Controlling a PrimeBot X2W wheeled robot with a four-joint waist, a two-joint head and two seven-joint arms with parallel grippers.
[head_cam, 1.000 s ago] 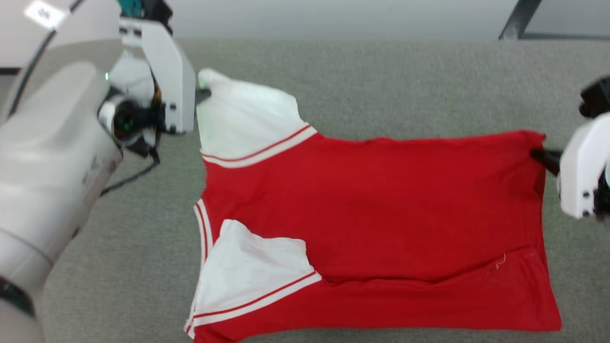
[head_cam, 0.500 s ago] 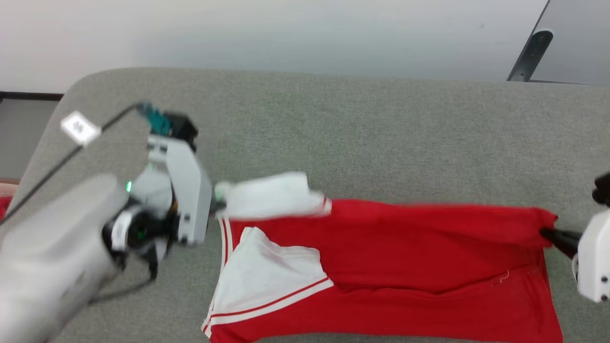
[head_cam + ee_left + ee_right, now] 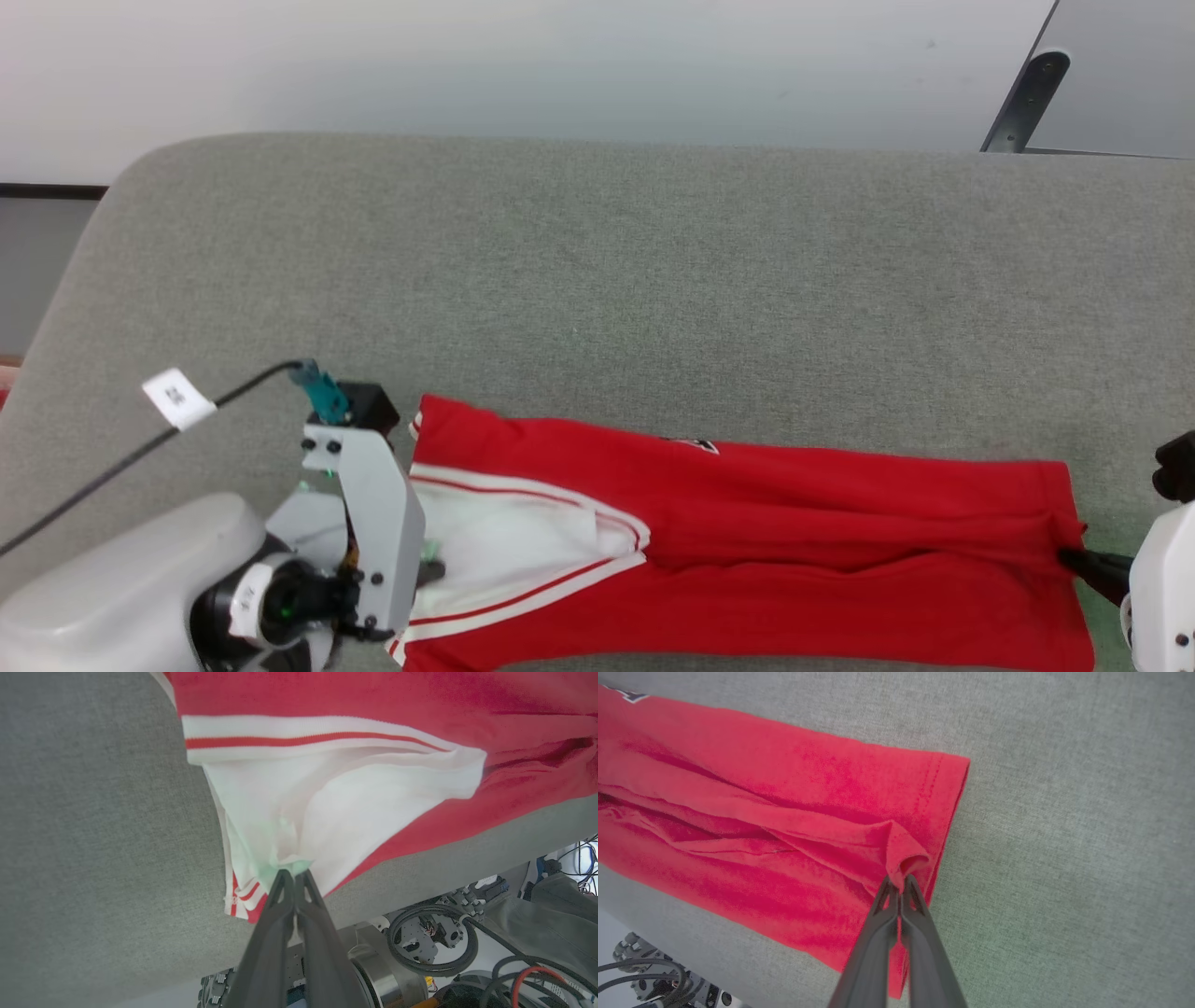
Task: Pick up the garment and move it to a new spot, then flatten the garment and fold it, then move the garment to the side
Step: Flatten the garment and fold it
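The jersey [image 3: 794,523] lies doubled lengthwise along the near edge of the grey surface [image 3: 597,280]. The left hand [image 3: 293,873] is clamped on the white sleeve [image 3: 336,807], the right hand [image 3: 900,884] on the red hem corner [image 3: 911,857], probably to hold the 2 ends taut so the fold lands straight.

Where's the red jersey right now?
In the head view the garment lies along the near edge of the grey cushion, stretched between the left gripper at its white sleeve and the right gripper at its hem.
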